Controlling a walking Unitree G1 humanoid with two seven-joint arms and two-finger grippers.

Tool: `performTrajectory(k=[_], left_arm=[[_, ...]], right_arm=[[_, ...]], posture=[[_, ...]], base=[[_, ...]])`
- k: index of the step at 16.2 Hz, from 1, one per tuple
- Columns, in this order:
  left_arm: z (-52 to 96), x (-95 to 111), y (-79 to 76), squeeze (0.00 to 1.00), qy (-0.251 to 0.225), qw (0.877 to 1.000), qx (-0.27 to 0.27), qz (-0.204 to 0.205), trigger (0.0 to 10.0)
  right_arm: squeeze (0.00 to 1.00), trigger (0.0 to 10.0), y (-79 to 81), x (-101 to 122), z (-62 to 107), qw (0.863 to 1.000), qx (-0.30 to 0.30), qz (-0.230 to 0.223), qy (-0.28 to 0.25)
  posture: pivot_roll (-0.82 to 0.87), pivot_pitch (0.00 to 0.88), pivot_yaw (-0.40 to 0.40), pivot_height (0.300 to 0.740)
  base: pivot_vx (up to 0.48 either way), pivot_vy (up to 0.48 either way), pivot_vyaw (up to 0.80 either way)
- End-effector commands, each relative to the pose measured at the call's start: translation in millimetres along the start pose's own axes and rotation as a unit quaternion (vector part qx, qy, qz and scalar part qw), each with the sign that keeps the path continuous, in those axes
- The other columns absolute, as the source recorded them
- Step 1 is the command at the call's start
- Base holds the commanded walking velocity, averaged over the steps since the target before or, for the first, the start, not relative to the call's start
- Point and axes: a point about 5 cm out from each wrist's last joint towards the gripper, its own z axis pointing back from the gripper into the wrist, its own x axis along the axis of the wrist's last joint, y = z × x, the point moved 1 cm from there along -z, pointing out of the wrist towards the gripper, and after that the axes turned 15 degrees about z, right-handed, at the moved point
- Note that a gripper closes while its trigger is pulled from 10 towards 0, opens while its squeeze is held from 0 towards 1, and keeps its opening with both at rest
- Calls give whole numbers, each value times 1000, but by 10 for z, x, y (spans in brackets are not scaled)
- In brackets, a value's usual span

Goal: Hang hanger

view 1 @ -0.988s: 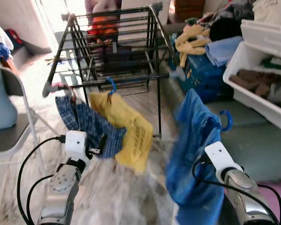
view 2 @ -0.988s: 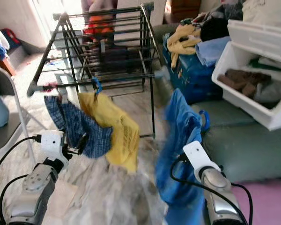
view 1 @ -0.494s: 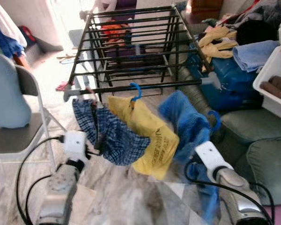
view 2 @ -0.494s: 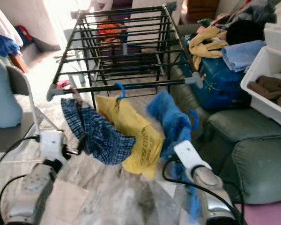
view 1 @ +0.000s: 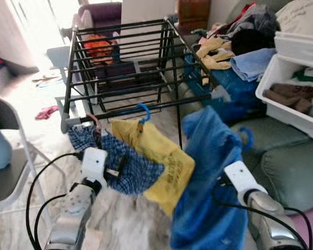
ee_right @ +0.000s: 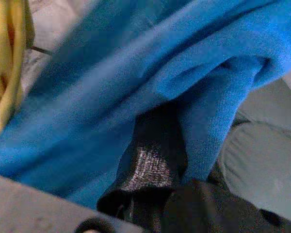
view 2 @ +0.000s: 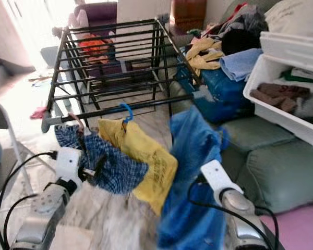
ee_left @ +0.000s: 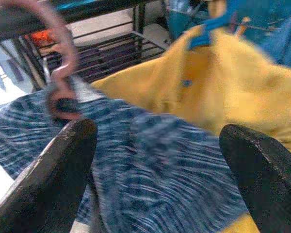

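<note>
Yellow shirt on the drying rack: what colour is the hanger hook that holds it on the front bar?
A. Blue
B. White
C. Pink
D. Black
A. The yellow shirt hangs from a blue hook over the rack's front bar; the pink hook beside it carries the checked blue shirt.

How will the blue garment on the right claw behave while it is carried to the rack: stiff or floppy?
Probably floppy: the blue garment drapes in soft folds over the right claw. It likely swings, since it hangs freely. Its blue hanger hook seems stiff enough to catch the drying rack.
</note>
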Motion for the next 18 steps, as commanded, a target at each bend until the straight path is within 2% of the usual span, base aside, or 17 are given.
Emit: performTrajectory(k=[1, 6, 10, 14, 16, 18], left_arm=[[33, 24, 116, 0, 3, 1000, 18, -9, 10000], [25, 41, 113, 0, -5, 1000, 23, 8, 10000], [25, 46, 105, 0, -9, 999, 27, 21, 10000], [26, 34, 113, 0, -7, 999, 33, 24, 10000], [17, 31, 112, 0, -6, 999, 34, 23, 10000], [7, 33, 91, 0, -7, 999, 30, 25, 10000]], right_arm=[[0, 10000, 95, 168, -32, 1000, 10, 2, -28], [0, 10000, 106, 158, -35, 1000, 15, 4, -26], [0, 10000, 105, 167, -35, 999, 17, 8, -28], [0, 10000, 85, 129, -7, 998, 32, 47, -32], [0, 10000, 55, 173, -27, 997, 29, 54, -38], [0, 10000, -10, 327, -74, 996, 11, 66, -64]], posture=[[-119, 0, 56, 740], [-118, 0, 56, 740], [-118, 0, 50, 740], [-117, 0, 48, 740], [-119, 0, 48, 740], [-114, 0, 46, 740]], base=[[480, 0, 0], [430, 0, 0], [0, 0, 0], [0, 0, 0], [0, 0, 0], [0, 0, 0]])
